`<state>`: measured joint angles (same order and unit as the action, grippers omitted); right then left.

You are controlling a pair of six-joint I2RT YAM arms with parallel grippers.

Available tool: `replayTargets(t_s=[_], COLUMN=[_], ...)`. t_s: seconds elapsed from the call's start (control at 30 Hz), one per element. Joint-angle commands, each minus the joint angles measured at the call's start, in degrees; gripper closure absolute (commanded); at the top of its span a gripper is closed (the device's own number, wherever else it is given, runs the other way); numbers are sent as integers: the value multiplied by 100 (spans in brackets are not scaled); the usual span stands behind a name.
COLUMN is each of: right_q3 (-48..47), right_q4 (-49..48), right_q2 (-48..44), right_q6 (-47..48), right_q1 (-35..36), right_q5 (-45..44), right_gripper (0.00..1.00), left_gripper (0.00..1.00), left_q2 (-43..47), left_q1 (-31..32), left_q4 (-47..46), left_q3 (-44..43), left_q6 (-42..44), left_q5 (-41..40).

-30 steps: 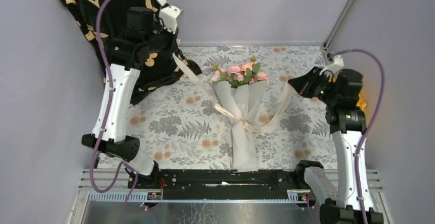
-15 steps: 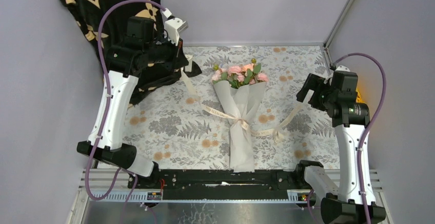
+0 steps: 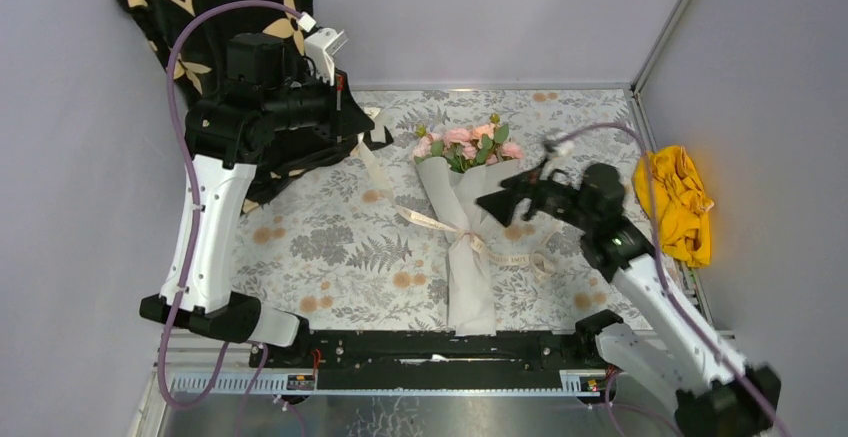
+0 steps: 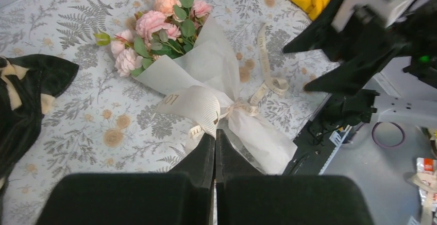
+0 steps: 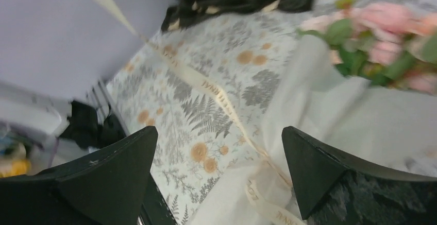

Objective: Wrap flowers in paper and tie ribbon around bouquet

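The bouquet (image 3: 470, 257) lay mid-desk (image 3: 330, 247), its ribbon (image 3: 425, 220) knotted at the waist. The left gripper (image 4: 215, 142), pressed together, pinched one ribbon tail. The right gripper (image 3: 497, 200) hovered spread beside the paper (image 3: 480, 187). The limp, slippery ribbon was probably best pinched near its loose end, and the thin paper looked easily crushed.

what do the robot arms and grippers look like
The left arm and right arm have white shell links with black joints and bases, each with a looping purple cable. The left gripper and right gripper have matte black wedge-shaped fingers. No markings are legible.
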<state>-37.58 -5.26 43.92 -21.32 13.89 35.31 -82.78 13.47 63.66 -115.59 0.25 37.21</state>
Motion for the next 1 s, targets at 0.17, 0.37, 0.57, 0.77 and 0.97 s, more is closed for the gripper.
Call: replayTargets(t_s=[0.17,0.37,0.57,0.77,0.97], right_q3=[-1336,-1488,-1717,-1707,-1442], right_q4=[-597,-1151,-1550,-1844,-1977], right_q2=[2643,3984,4891,5082,4749], right_q6=[2185,2490,2564,2419,2440], right_q1=[2760,3260,3427,3427,3420], right_q5=[-1309,-979,-1094,-1399,-1795], right_gripper=[0,9,12,38,33], left_gripper=[100,100,100,100,100], left_q2=[485,506,491,538,563], left_q1=[15,15,6,6,6], left_q4=[-626,-653,-653,-627,-625], left_q3=[836,887,716,679,735], left_q6=[-824,-816,-818,-833,-851], left_q5=[117,128,114,104,100])
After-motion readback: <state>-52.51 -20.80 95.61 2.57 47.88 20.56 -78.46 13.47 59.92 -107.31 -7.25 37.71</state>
